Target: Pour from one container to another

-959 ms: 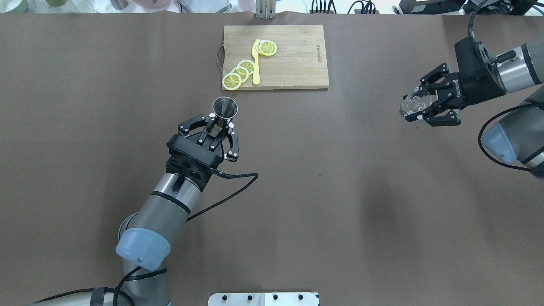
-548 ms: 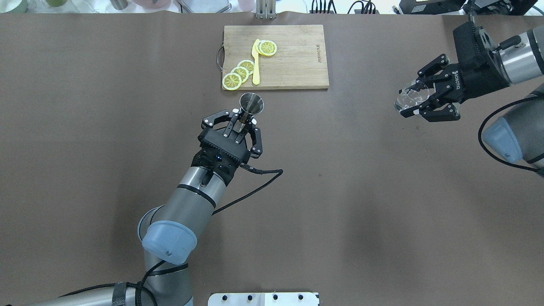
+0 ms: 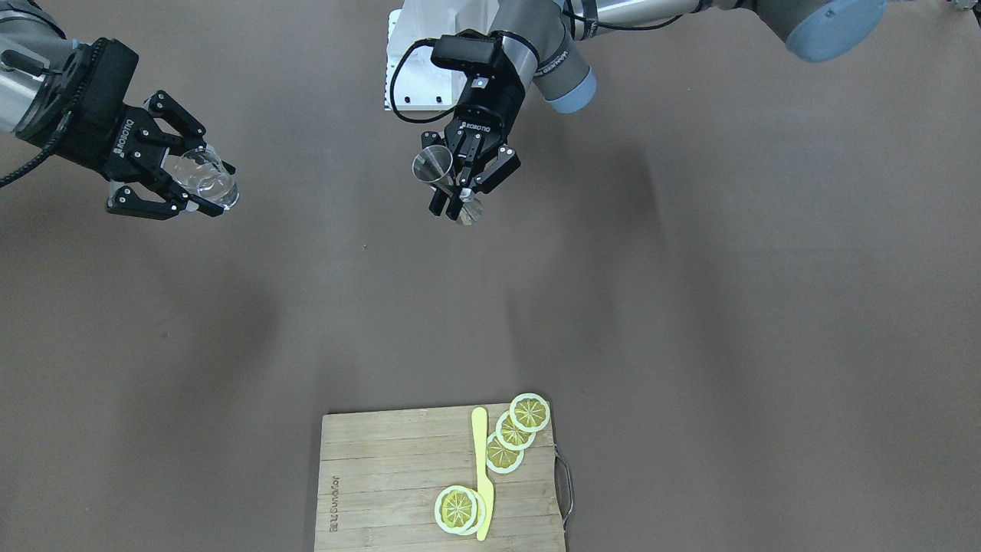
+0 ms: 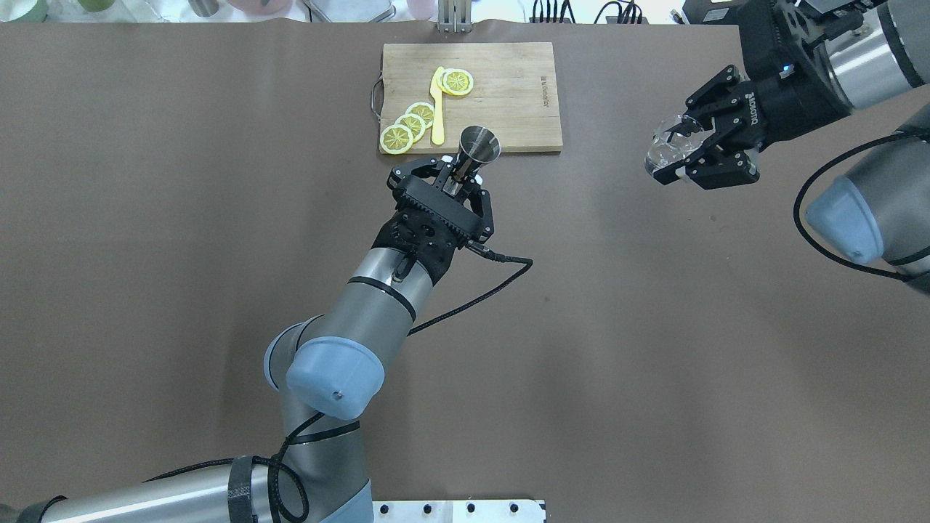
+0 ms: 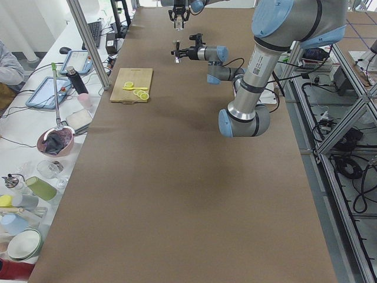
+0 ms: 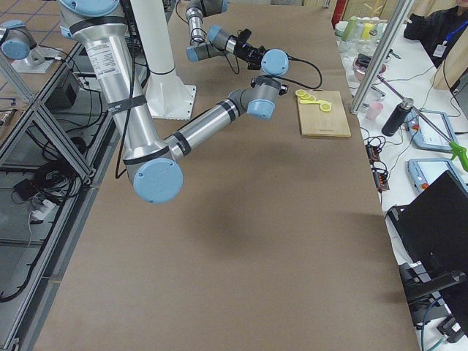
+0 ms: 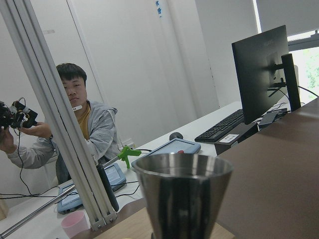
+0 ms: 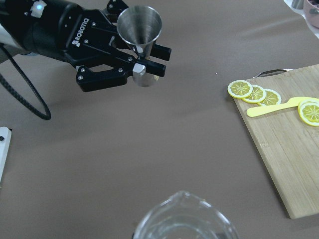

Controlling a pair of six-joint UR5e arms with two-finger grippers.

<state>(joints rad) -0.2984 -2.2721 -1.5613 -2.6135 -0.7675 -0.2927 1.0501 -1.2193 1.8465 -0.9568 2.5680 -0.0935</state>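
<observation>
A steel jigger [image 4: 476,149] [image 3: 437,172] [image 8: 140,31] is held upright above the table by its narrow waist, with my left gripper [image 4: 456,183] [image 3: 462,182] [image 8: 143,65] shut on it. Its mouth fills the bottom of the left wrist view, where the jigger [image 7: 182,191] looks upright. Far to the right, my right gripper [image 4: 686,156] [image 3: 193,184] is shut on a clear glass cup [image 4: 665,152] [image 3: 205,179], also in the air. The cup's rim [image 8: 185,222] shows at the bottom of the right wrist view. A wide gap separates the two containers.
A wooden cutting board [image 4: 508,109] [image 3: 398,491] lies at the far middle of the table, carrying several lemon slices [image 4: 407,127] and a yellow knife [image 4: 437,109]. The left arm's cable [image 4: 465,305] trails over the brown table. An operator [image 7: 79,119] sits beyond the table.
My left gripper carried the jigger away from me and to the right, toward the board. My right gripper moved the glass cup away from me and leftward.
</observation>
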